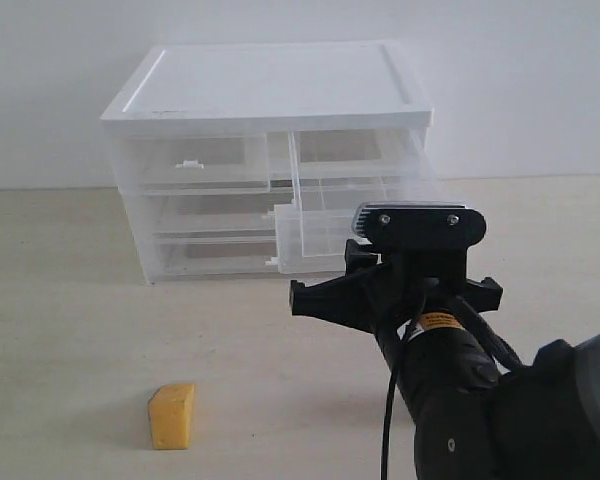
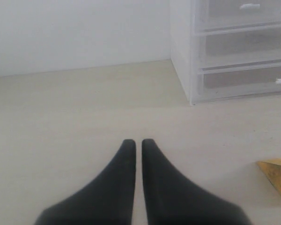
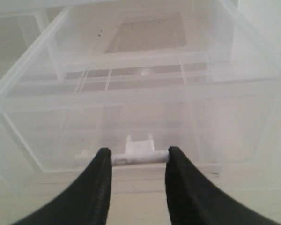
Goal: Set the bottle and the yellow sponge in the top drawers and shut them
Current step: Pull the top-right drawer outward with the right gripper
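The top right drawer (image 1: 325,225), clear plastic, stands pulled out of the white-topped cabinet (image 1: 270,85). In the right wrist view my right gripper (image 3: 139,157) is shut on its small white handle (image 3: 139,153), a finger pressing on each end, and the drawer (image 3: 145,101) looks empty inside. The top left drawer (image 1: 195,160) is closed. The yellow sponge (image 1: 172,415) lies on the table at the front left. My left gripper (image 2: 138,143) is shut with nothing in it, well above the table, and the sponge (image 2: 277,174) lies off to its side. The bottle is out of view.
Two wider clear drawers (image 1: 205,235) below the top ones are closed. My right arm (image 1: 450,380) fills the front right of the exterior view. The left arm does not show there. A white wall stands behind the cabinet.
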Controlling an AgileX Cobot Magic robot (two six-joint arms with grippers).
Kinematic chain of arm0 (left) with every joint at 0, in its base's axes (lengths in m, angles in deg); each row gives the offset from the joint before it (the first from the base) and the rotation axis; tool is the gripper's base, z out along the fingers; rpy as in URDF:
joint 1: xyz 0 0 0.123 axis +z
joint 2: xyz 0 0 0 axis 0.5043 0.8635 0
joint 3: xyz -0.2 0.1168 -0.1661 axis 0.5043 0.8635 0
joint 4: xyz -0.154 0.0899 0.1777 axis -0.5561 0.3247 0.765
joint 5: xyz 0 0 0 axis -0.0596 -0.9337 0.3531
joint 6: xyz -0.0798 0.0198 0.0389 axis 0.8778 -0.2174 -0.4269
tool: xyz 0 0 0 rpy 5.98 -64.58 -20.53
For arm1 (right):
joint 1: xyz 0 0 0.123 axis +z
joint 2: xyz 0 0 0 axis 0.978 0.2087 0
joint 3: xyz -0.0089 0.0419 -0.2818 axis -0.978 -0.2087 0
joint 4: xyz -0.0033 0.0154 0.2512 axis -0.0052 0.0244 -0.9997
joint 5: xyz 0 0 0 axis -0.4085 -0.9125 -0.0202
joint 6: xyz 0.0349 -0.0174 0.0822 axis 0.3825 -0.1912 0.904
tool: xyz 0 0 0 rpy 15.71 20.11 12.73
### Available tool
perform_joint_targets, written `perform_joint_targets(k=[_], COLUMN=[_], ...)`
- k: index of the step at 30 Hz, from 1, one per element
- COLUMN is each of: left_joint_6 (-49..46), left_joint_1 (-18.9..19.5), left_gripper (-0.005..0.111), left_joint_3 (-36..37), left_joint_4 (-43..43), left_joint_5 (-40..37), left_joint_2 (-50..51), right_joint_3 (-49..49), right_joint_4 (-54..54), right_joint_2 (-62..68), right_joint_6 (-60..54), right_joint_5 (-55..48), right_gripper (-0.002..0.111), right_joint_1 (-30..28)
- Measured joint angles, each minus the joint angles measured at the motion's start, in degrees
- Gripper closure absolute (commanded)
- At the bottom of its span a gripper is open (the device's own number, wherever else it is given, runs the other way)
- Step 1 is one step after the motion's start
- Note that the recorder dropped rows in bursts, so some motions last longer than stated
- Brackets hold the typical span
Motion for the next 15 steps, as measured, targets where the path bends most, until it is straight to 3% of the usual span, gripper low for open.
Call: perform_joint_targets(k=[3, 5, 12, 15], left_joint_6=[0.00, 0.00, 0.00, 0.00], left_joint_1=[0.00, 0.00, 0.00, 0.00], left_gripper=[0.103, 0.103, 0.103, 0.103], left_joint_3=[0.00, 0.00, 0.00, 0.00], left_joint_4=[0.00, 0.00, 0.00, 0.00], left_joint_5=[0.00, 0.00, 0.00, 0.00], left_joint_2=[0.00, 0.00, 0.00, 0.00], right_joint_3=[-0.23, -0.23, -0.23, -0.23], right_joint_4=[-0.62, -0.78, -0.93, -0.82], right_joint_2=[-0.27, -0.27, -0.49, -0.49], right_joint_6=[0.00, 0.00, -0.11, -0.62], right_joint_5=[-1.06, -1.65, -2.15, -2.17], right_gripper=[0.106, 0.098, 0.035, 0.026], right_joint_1=[0.38, 0.38, 0.38, 0.38])
